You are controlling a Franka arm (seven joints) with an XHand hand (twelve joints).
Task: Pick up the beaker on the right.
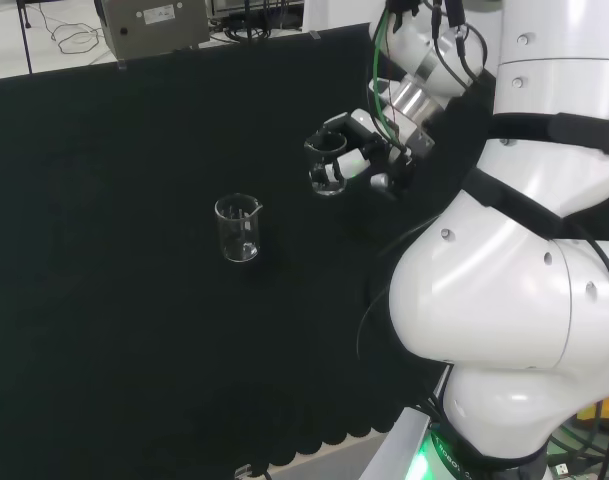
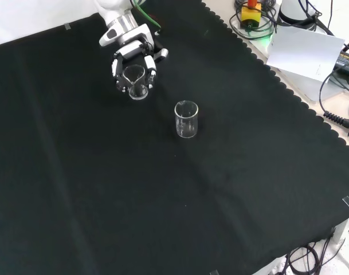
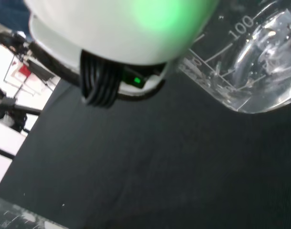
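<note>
Two clear glass beakers show. One beaker (image 1: pixel 326 172) (image 2: pixel 136 82) sits inside the black and white hand (image 1: pixel 359 150) (image 2: pixel 132 60), whose fingers curl round its wall; it looks raised off the cloth and tilted. The wrist view shows this held beaker (image 3: pixel 253 62) close up, its base and printed scale lines in sight. The second beaker (image 1: pixel 238 228) (image 2: pixel 186 119) stands upright and alone on the black cloth, left of the hand in the head view and nearer the camera in the front view.
Black cloth (image 2: pixel 163 200) covers the bench. A grey metal box (image 1: pixel 152 25) stands beyond the cloth's far edge in the head view. Cables, a sheet of paper (image 2: pixel 305 51) and devices lie off the cloth's scalloped edge in the front view.
</note>
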